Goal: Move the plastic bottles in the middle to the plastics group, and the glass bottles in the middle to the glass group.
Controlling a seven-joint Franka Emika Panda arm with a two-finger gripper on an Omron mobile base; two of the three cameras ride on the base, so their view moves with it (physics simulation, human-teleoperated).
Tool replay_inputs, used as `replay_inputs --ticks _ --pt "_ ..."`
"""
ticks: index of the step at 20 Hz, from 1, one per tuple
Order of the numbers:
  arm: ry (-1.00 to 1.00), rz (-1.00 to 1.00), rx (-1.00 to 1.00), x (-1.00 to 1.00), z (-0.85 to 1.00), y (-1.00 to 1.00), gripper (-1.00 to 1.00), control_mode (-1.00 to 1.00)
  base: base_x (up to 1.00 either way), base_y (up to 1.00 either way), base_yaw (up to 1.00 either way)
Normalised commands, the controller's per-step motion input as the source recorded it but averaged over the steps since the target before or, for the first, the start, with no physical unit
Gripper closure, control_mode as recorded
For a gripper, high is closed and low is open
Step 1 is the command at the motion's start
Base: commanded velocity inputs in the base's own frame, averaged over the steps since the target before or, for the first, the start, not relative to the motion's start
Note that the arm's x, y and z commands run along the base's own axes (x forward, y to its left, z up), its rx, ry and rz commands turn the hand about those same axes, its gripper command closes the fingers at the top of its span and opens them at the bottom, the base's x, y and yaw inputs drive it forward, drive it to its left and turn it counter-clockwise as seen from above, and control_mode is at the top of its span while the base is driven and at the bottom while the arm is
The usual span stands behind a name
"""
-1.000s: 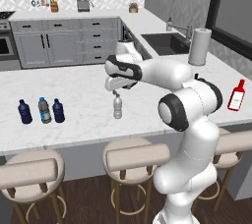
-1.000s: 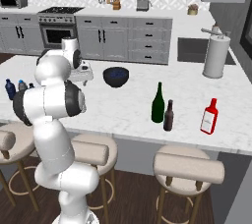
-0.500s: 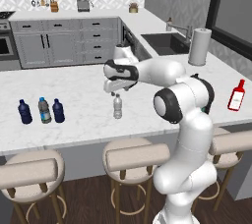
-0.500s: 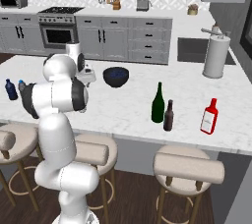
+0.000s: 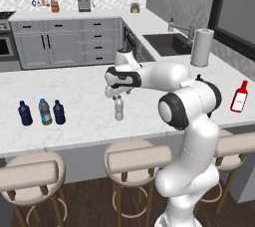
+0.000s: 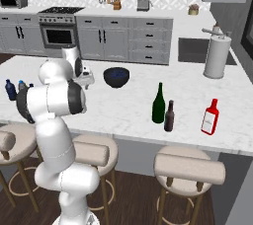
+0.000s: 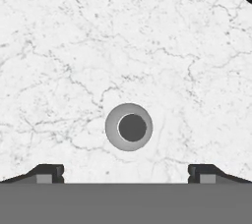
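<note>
Fingers spread wide above clear plastic bottle, ungrasped on tabletop; green glass bottle already beside glass group; one transfer left.

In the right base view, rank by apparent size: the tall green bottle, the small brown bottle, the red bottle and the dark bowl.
1. Tall dark green glass bottle.
2. Dark round bowl, though it sits farther back.
3. Red flat-sided bottle.
4. Small dark brown bottle.

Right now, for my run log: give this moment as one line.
claw: open | over: small clear greyish plastic bottle, upright on white marble counter | held: nothing
</note>
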Motion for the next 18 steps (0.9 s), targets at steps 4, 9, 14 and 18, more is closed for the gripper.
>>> replay_inputs --ticks 4,9,14,18 --pt "-0.09 0.00 0.00 0.00 -0.29 0.00 -1.00 -1.00 0.00 0.00 0.00" --pt "-0.03 -0.03 0.04 0.01 -0.06 0.00 -1.00 -1.00 0.00 0.00 0.00" --pt "0.00 -0.13 0.09 0.11 0.00 0.00 -1.00 -1.00 0.00 0.00 0.00" --pt "0.00 -0.16 0.00 0.38 0.00 0.00 -1.00 -1.00 0.00 0.00 0.00"
